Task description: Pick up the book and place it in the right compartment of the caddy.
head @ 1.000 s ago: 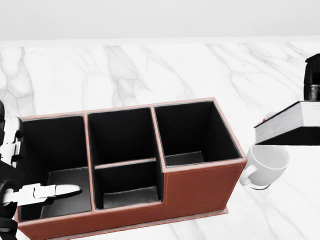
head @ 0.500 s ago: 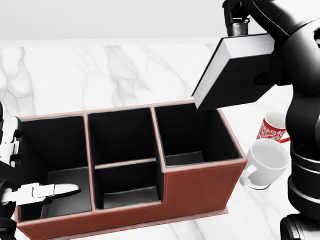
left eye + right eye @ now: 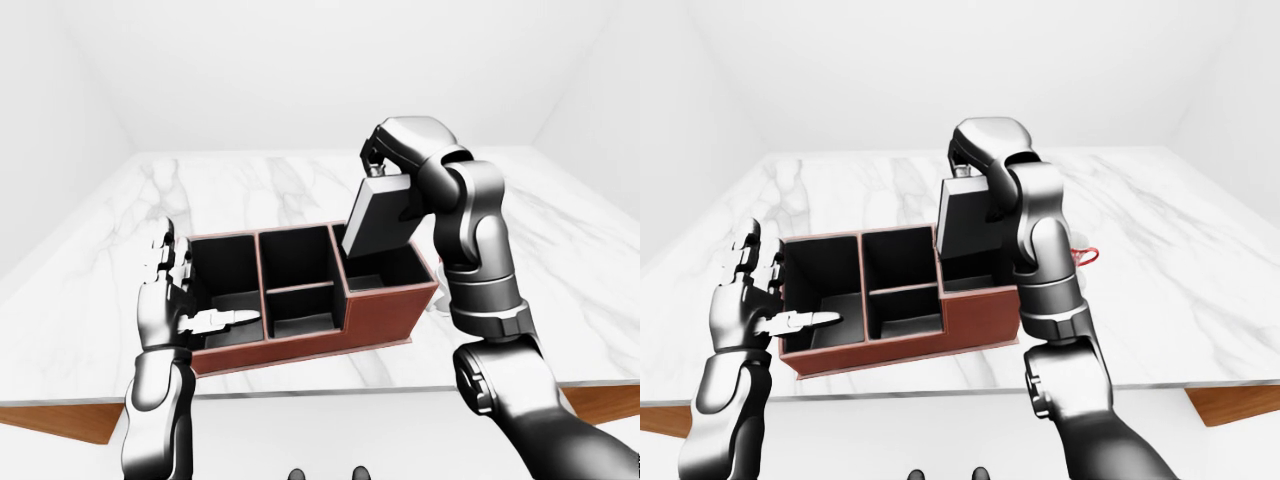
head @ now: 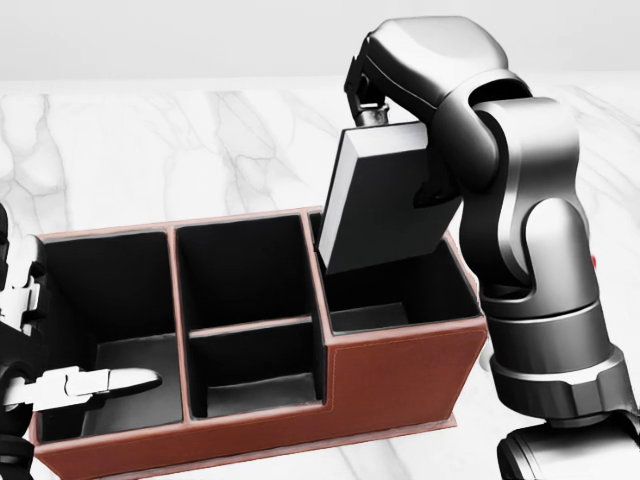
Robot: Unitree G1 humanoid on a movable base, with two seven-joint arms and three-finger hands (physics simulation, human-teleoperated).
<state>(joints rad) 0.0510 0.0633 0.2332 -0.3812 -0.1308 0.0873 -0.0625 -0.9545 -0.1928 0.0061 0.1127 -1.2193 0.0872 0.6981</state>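
At the lower left of the head view, the left hand (image 3: 172,285) stands with its fingers spread and loose, gripping nothing, one finger reaching over the caddy's left end compartment. The caddy (image 4: 400,375), a brown box with black lining, fills the middle of that view on the marble table (image 4: 150,150). Its left compartment, the two small middle ones split by a divider, and the right one all show bare floors. Above the right compartment the book (image 4: 385,200) hangs tilted, its lower corner dipping just inside the rim. The right hand (image 4: 365,95), upper centre, is clamped on the book's top edge.
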